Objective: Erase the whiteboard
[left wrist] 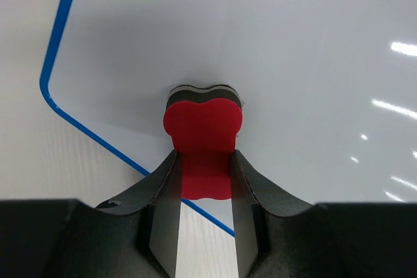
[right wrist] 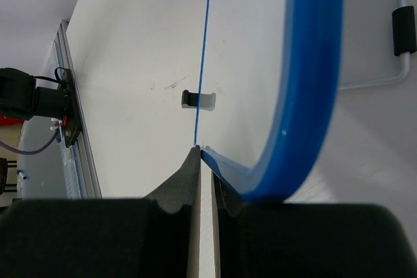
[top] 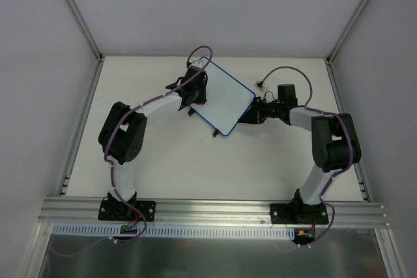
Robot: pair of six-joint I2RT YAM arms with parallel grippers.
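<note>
Left gripper (left wrist: 204,161): one, closed tight on one red eraser (left wrist: 202,118), which is pressed to the whiteboard near a rounded corner.
Whiteboard (top: 225,99): one, mid-table toward the far side, turned diagonal, surface blank. Two black feet (right wrist: 197,100).
Table (top: 163,161): bare on the near side.
Right gripper (right wrist: 204,157): one, clamped on the whiteboard's blue right edge.

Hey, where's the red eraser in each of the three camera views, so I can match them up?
Top external: just a small bit of red at the left gripper's tips, near the whiteboard's lower-left edge.
Left wrist: red eraser at centre, clamped in the jaws, its end against the board.
Right wrist: not in it.
Shared landmark: the blue frame of the board.
</note>
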